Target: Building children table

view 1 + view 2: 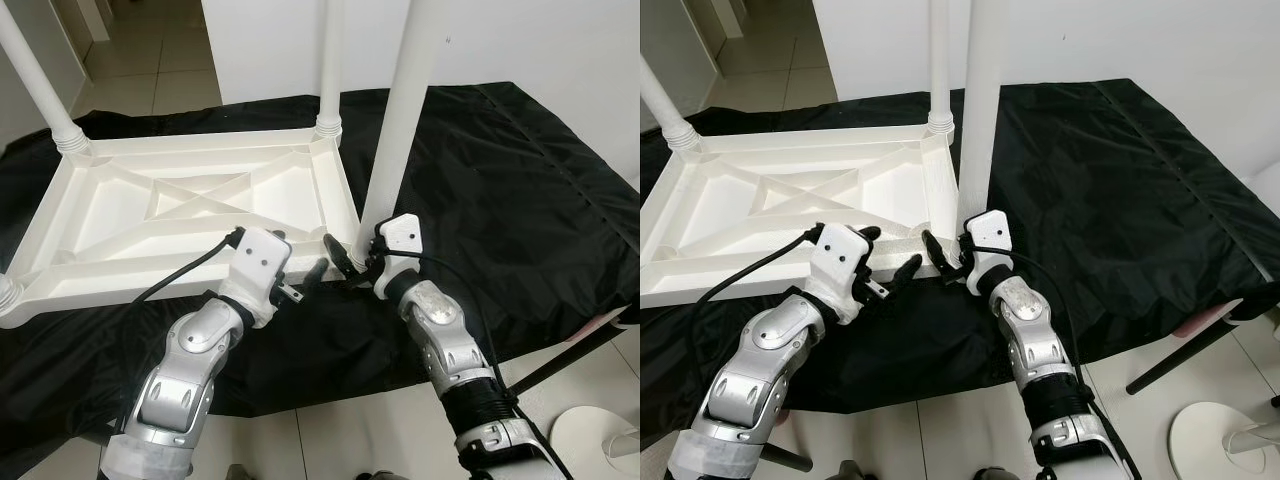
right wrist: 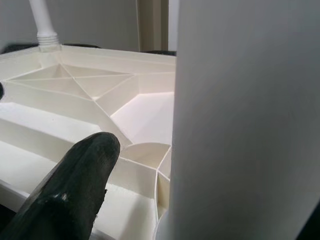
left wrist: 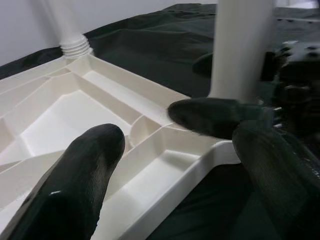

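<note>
The white table top (image 1: 180, 215) lies upside down on a black cloth (image 1: 500, 180). The right gripper (image 1: 352, 262) is open around the near leg (image 1: 395, 130), top cut off; the left gripper (image 1: 300, 275) is spread apart beside it.

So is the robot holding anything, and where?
No. The right gripper is open around the near white table leg at its bottom end. The left gripper holds nothing.

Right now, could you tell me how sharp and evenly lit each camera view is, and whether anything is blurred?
Left eye view: evenly lit and sharp; soft sheen on the black cloth, the white table top crisp. Right eye view: the same. Left wrist view: the near fingers are soft and out of focus, the ribs sharper. Right wrist view: the white leg is a pale, featureless blur up close, and one dark finger is soft.
</note>
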You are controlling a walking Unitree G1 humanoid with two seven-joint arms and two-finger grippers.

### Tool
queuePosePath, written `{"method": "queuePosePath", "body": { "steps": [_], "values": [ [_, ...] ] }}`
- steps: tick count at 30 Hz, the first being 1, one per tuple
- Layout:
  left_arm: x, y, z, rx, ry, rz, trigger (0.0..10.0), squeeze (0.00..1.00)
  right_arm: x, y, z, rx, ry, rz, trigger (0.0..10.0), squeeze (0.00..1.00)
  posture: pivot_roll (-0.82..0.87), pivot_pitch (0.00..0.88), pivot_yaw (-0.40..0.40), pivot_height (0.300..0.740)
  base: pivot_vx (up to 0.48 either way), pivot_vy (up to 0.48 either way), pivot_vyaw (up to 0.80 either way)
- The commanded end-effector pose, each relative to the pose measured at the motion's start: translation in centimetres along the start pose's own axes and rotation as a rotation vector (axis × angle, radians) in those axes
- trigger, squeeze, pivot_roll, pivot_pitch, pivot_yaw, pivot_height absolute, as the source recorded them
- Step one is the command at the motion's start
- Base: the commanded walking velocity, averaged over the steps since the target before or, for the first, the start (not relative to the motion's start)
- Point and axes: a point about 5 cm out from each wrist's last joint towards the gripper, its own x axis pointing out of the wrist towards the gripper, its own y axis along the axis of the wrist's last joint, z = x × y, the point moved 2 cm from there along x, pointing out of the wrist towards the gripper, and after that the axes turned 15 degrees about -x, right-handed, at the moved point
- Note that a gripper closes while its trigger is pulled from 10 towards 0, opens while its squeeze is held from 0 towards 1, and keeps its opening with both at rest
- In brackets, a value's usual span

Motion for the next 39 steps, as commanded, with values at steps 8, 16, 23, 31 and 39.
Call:
{"method": "queuePosePath", "body": {
  "steps": [8,16,23,31,39],
  "values": [
    [-0.3,-0.2,0.6,-0.097,-0.093,-0.013,10.0,0.00,0.7,-0.1,0.3,-0.031,0.004,0.003,10.0,0.00,-0.03,0.085,0.055,0.740,0.000,0.000,0.00],
    [0.9,-0.2,0.7,-0.132,-0.103,-0.034,10.0,0.00,0.5,-0.4,0.9,-0.044,0.011,0.001,10.0,0.00,-0.04,0.085,0.050,0.740,0.000,0.000,0.00],
    [1.1,0.0,1.2,-0.096,-0.131,-0.033,10.0,0.00,0.4,-0.7,0.9,-0.039,0.033,-0.006,10.0,0.00,-0.02,0.080,0.025,0.740,0.000,0.000,0.00],
    [-0.5,-0.8,2.8,-0.077,-0.254,-0.090,10.0,0.00,0.6,-1.2,0.8,-0.093,0.152,-0.017,10.0,0.00,0.01,0.078,-0.008,0.740,0.000,0.000,0.00],
    [-0.9,-1.4,3.3,-0.063,-0.289,-0.125,10.0,0.00,1.1,-1.5,1.6,-0.146,0.205,-0.039,10.0,0.00,0.01,0.071,-0.011,0.740,0.000,0.000,0.00]
  ]
}}
